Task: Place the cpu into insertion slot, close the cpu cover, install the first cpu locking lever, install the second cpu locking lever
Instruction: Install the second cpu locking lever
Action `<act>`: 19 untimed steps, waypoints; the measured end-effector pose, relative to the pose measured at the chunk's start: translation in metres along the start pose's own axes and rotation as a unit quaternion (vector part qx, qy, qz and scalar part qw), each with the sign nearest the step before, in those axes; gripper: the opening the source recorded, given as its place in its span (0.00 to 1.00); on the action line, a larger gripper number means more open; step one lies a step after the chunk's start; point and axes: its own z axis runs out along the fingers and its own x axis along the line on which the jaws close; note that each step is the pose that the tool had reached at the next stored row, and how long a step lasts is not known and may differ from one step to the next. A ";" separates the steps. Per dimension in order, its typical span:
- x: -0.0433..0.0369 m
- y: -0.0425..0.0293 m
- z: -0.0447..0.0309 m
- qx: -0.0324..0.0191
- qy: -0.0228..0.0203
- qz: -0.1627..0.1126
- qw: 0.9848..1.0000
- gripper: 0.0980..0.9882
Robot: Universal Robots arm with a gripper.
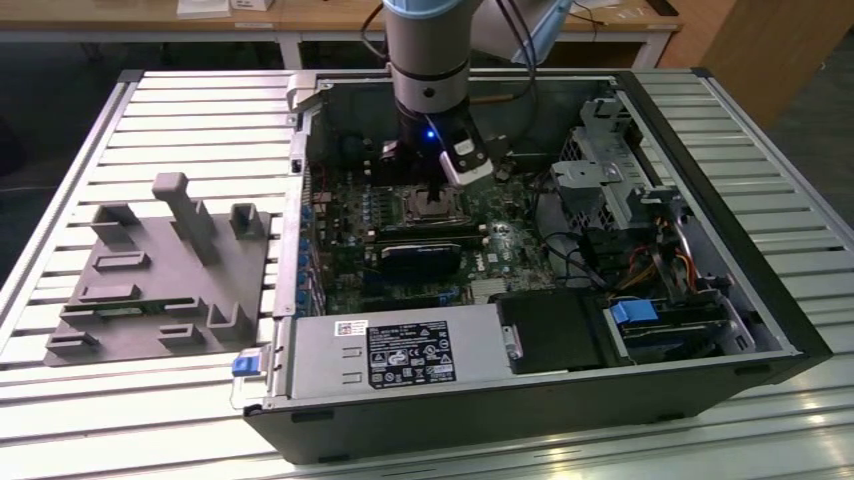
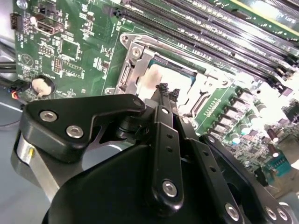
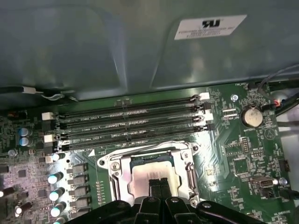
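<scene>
Black gripper (image 2: 164, 91) fingers, pressed together with nothing between them, hang just above the cpu (image 3: 149, 173). Largest is the computer case (image 1: 747, 330), lying open on the slatted table (image 1: 160, 110). Inside, the chip sits in the insertion slot (image 3: 152, 172), framed by the silvery cpu cover (image 3: 189, 170).

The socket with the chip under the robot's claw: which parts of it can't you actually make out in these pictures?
- The near part of the cpu: in both wrist views the gripper stands in front of it.
- The near edge of the cpu cover: hidden behind the gripper's black links in the first wrist view.
- The locking levers: too thin to follow in the exterior view, where the insertion slot is small and part-covered by the arm.
</scene>
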 end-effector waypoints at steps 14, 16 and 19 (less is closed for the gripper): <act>-0.0017 0.0039 -0.0214 0.000 0.000 0.000 1.000 0.01; -0.0017 0.0039 -0.0214 0.000 0.000 0.000 1.000 0.01; -0.0018 0.0039 -0.0214 0.001 0.005 0.001 1.000 0.01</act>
